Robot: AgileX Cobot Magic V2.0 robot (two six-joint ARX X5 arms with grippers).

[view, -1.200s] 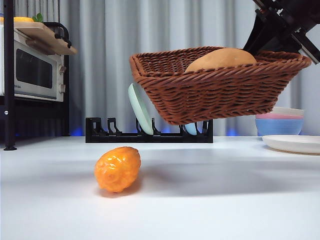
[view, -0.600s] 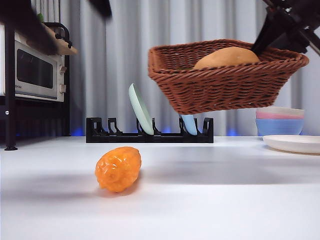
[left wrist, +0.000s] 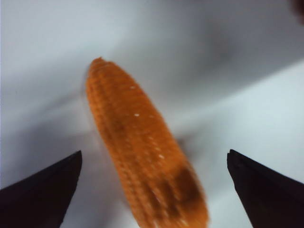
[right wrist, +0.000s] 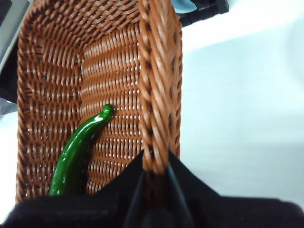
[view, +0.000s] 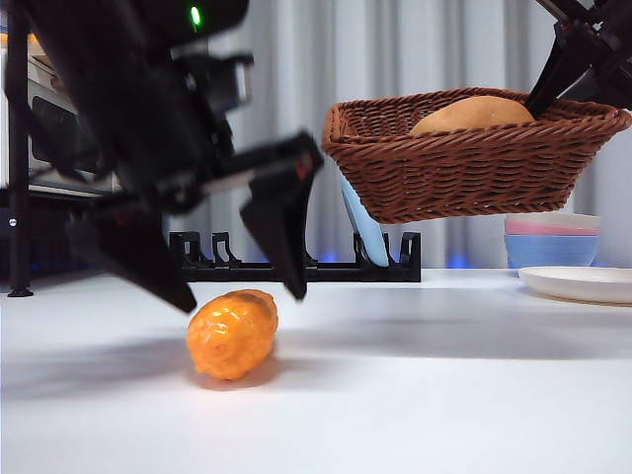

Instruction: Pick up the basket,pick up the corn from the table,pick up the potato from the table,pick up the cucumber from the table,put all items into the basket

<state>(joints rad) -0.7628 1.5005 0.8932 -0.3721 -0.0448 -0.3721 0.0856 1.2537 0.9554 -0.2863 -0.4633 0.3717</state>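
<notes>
The bumpy orange corn (view: pixel 233 333) lies on the white table (view: pixel 415 395). My left gripper (view: pixel 232 272) is open and hangs just above it, one jaw on each side; the left wrist view shows the corn (left wrist: pixel 142 152) between the jaws. My right gripper (right wrist: pixel 156 183) is shut on the rim of the reddish-brown wicker basket (view: pixel 474 163) and holds it in the air at the right. The tan potato (view: pixel 472 114) shows above the basket's rim. The green cucumber (right wrist: pixel 78 149) lies inside the basket (right wrist: pixel 114 85).
A black dish rack (view: pixel 296 262) with pale plates stands behind. A microwave on a dark shelf (view: pixel 59 148) is at the left. Stacked bowls (view: pixel 553 242) and a white plate (view: pixel 578 283) are at the right.
My left arm has come down from the top left and now hangs open over the corn. The basket has moved to the right and up a little.
</notes>
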